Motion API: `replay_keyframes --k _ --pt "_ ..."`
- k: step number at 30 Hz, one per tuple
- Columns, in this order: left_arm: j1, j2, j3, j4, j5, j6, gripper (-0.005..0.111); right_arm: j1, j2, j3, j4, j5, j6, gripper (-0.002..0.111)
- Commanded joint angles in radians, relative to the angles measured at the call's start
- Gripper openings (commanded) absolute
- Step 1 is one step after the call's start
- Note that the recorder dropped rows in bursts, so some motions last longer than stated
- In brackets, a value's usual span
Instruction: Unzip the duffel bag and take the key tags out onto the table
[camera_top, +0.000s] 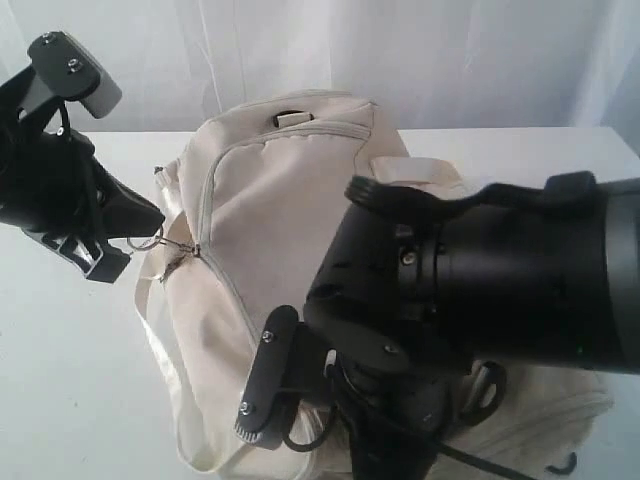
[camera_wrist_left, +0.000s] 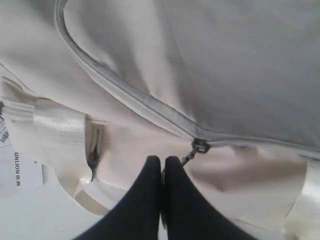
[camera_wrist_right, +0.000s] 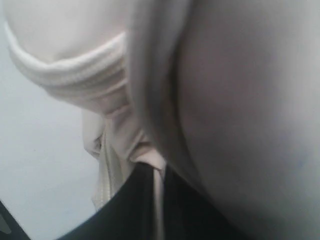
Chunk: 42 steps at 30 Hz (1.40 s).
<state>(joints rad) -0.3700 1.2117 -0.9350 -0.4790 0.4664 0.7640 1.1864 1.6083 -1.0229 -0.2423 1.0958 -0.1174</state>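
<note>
The cream duffel bag (camera_top: 290, 210) lies on the white table (camera_top: 60, 380), and its grey zip track (camera_wrist_left: 125, 97) curves over the top panel. At the bag's left end my left gripper (camera_top: 142, 230) (camera_wrist_left: 162, 160) is shut on the metal zipper pull, whose link runs from the slider (camera_wrist_left: 200, 146) in between the fingertips. My right gripper (camera_wrist_right: 159, 170) is shut on a pinched fold of the bag's cream fabric (camera_wrist_right: 150, 150). In the exterior view it is hidden under its own arm. No key tags are in view.
The right arm's black wrist (camera_top: 480, 270) fills the lower right of the exterior view and hides that part of the bag. A webbing strap (camera_wrist_left: 50, 125) and a small side zip (camera_wrist_left: 94, 150) lie near the left gripper. A white printed label (camera_wrist_left: 12, 167) lies beside the strap.
</note>
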Motion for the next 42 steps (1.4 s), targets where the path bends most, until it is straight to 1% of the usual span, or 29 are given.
replay_keyframes --k 1,2,7,8,10,12,15,17,19,24,26,29,33,36,38,39,41,42 --pt "0.008 -0.013 -0.009 0.031 -0.03 -0.004 0.0 -0.057 -0.011 0.068 -0.073 0.125 0.028 0.0" --pt "0.008 -0.013 -0.009 0.031 -0.03 -0.004 0.0 -0.074 -0.014 0.076 -0.078 0.125 0.028 0.0" --pt "0.008 -0.013 -0.009 0.031 -0.03 -0.004 0.0 -0.238 -0.085 0.118 -0.144 0.125 0.032 0.0" --pt "0.008 -0.013 -0.009 0.031 -0.03 -0.004 0.0 -0.284 -0.1 0.118 -0.17 0.125 0.04 0.0" --pt "0.008 -0.013 -0.009 0.031 -0.03 -0.004 0.0 -0.346 -0.119 0.118 -0.181 0.125 0.069 0.0" --pt "0.008 -0.013 -0.009 0.031 -0.03 -0.004 0.0 -0.372 -0.134 0.118 -0.177 0.125 0.117 0.0" --pt "0.008 -0.013 -0.009 0.031 -0.03 -0.004 0.0 -0.372 -0.156 0.116 -0.144 0.117 0.128 0.002" --pt "0.008 -0.013 -0.009 0.031 -0.03 -0.004 0.0 -0.372 -0.174 0.116 -0.13 0.116 0.128 0.009" --pt "0.008 -0.013 -0.009 0.031 -0.03 -0.004 0.0 -0.372 -0.193 0.116 -0.129 0.123 0.128 0.02" --pt "0.008 -0.013 -0.009 0.031 -0.03 -0.004 0.0 -0.37 -0.248 0.114 -0.124 0.125 0.179 0.056" --pt "0.008 -0.013 -0.009 0.031 -0.03 -0.004 0.0 -0.37 -0.27 0.1 -0.107 0.125 0.191 0.062" --pt "0.008 -0.013 -0.009 0.01 -0.032 -0.004 0.0 -0.37 -0.308 0.056 -0.053 0.125 0.192 0.063" --pt "0.008 -0.013 -0.009 0.008 -0.032 -0.004 0.0 -0.37 -0.357 -0.038 0.075 0.125 0.188 0.063" --pt "0.008 -0.013 -0.009 0.008 -0.032 -0.004 0.0 -0.368 -0.381 -0.102 0.182 0.121 0.138 0.062" --pt "0.008 -0.013 -0.009 0.008 -0.032 -0.004 0.0 -0.368 -0.387 -0.127 0.261 0.034 0.057 0.06" --pt "0.008 -0.013 -0.009 0.008 -0.032 -0.004 0.0 -0.368 -0.388 -0.132 0.333 -0.033 -0.003 0.059" --pt "0.008 -0.013 -0.009 0.008 -0.032 -0.004 0.0 -0.368 -0.381 -0.13 0.468 -0.132 -0.174 0.057" --pt "0.008 -0.013 -0.009 0.008 -0.032 -0.004 0.0 -0.363 -0.371 -0.13 0.573 -0.193 -0.328 0.057"
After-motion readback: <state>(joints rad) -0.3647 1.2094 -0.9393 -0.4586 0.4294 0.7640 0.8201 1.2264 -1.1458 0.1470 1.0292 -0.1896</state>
